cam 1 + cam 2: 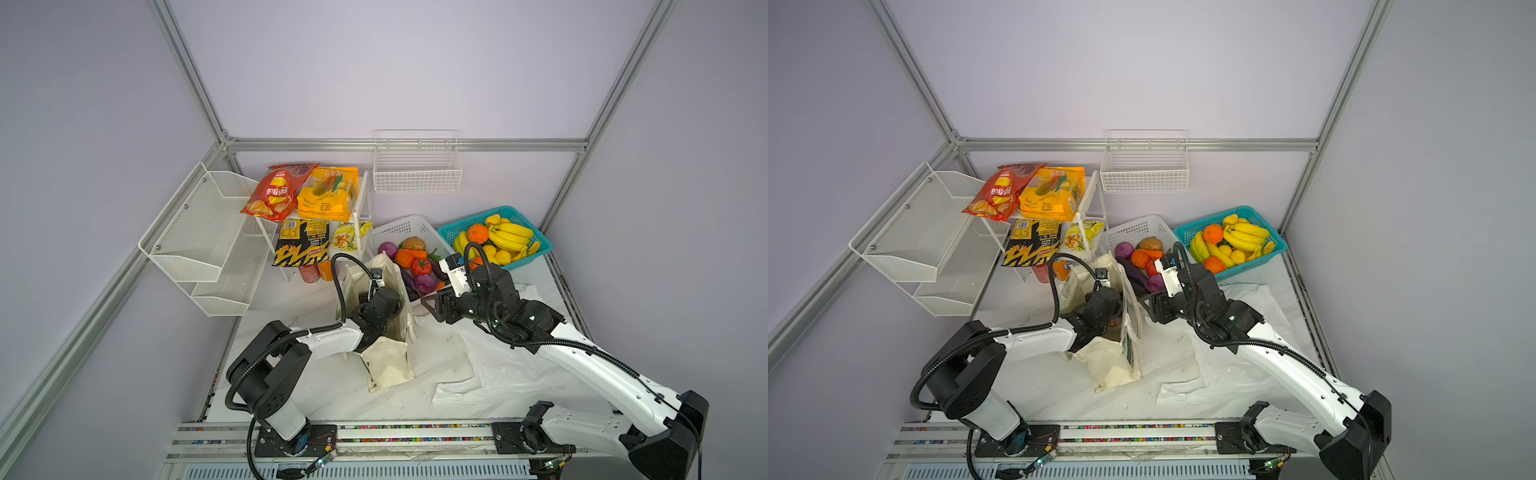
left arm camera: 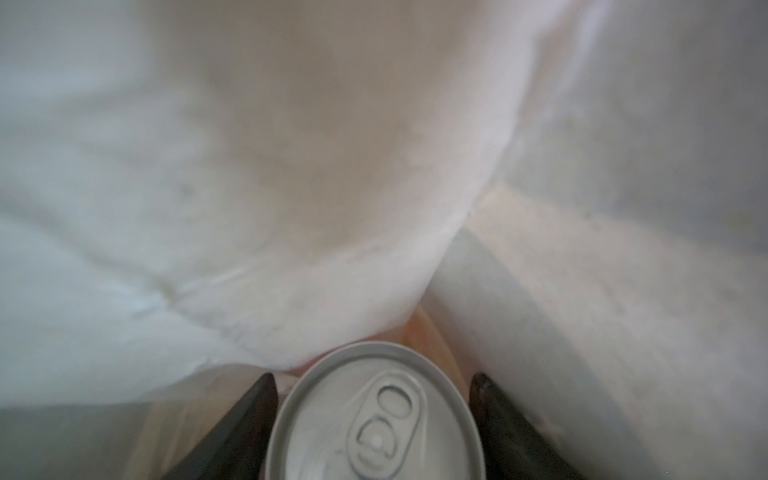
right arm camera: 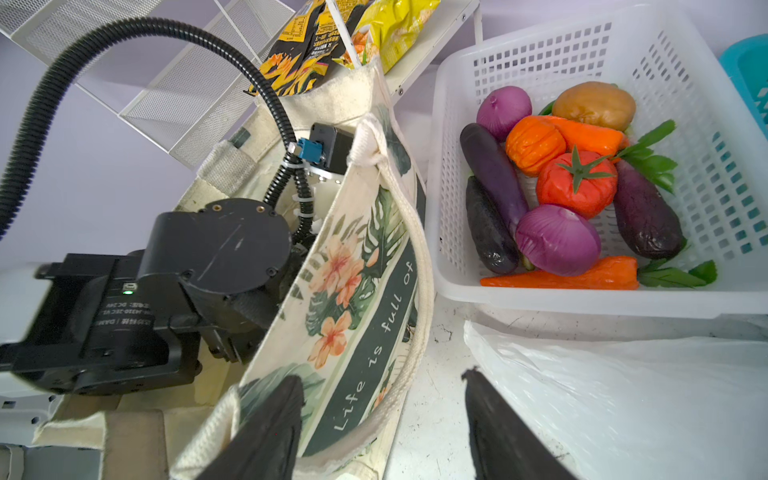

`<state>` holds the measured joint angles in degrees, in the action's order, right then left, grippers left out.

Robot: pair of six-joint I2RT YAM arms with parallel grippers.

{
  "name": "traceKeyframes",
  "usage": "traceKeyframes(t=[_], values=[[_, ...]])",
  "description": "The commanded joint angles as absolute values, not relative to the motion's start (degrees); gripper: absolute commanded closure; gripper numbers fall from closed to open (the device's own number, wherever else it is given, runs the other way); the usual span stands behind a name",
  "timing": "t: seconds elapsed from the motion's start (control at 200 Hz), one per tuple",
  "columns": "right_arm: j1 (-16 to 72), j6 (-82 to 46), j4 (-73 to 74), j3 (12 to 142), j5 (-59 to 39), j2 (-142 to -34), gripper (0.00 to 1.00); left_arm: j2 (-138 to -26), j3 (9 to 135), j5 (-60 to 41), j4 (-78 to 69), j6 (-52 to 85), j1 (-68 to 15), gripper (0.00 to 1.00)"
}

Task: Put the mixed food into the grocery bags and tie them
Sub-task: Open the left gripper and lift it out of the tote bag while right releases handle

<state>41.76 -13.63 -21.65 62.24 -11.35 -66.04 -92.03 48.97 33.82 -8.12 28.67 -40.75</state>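
Note:
The cream canvas tote (image 1: 388, 361) (image 1: 1113, 365) (image 3: 361, 266) stands open mid-table. My left gripper (image 2: 372, 378) is down inside it, open, its fingers either side of a silver-topped drink can (image 2: 374, 428). My right gripper (image 3: 382, 378) (image 1: 424, 300) is open at the tote's printed side, one finger against the cloth and rope handle, one over the table. The black snack packet (image 1: 301, 249) (image 3: 307, 50) hangs on the rack. Two oranges (image 1: 478, 233) (image 1: 478, 262) lie in the teal basket (image 1: 540, 249). The white plastic bag (image 1: 498, 365) (image 3: 623, 395) lies flat on the right.
A white lattice basket (image 1: 405, 230) (image 3: 540, 54) of vegetables stands just behind the tote. The white rack (image 1: 361, 199) carries red and yellow-orange packets, with two cans (image 1: 309, 273) beneath it. A mesh shelf (image 1: 199, 237) is on the left and a wire basket (image 1: 415, 170) hangs on the back wall.

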Motion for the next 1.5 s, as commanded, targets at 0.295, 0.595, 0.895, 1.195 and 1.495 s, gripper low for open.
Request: traceKeyframes(t=[0.295, 0.595, 0.895, 1.195, 1.495], values=[[41.48, -13.1, -21.03, 63.71, -12.04, -67.32, 0.36, -84.26, 49.52, 33.99, -9.87, 27.36, -41.37, 0.15], [41.4, -13.14, -20.92, 63.66, -11.18, -66.64, 0.36, -77.76, 52.19, 33.8, -6.7, 23.42, -41.4, 0.09], [41.42, -13.36, -19.61, 64.68, -9.41, -67.51, 0.36, -74.32, 58.16, 29.96, -0.26, 20.62, -41.39, 0.08], [41.45, -13.89, -18.26, 66.38, -7.55, -68.84, 0.31, -71.42, 65.63, 25.42, 8.4, 18.9, -41.4, 0.08], [41.39, -13.1, -17.6, 70.12, -1.49, -72.06, 0.25, -66.18, 70.55, 19.45, 16.55, 15.93, -38.67, 0.08]])
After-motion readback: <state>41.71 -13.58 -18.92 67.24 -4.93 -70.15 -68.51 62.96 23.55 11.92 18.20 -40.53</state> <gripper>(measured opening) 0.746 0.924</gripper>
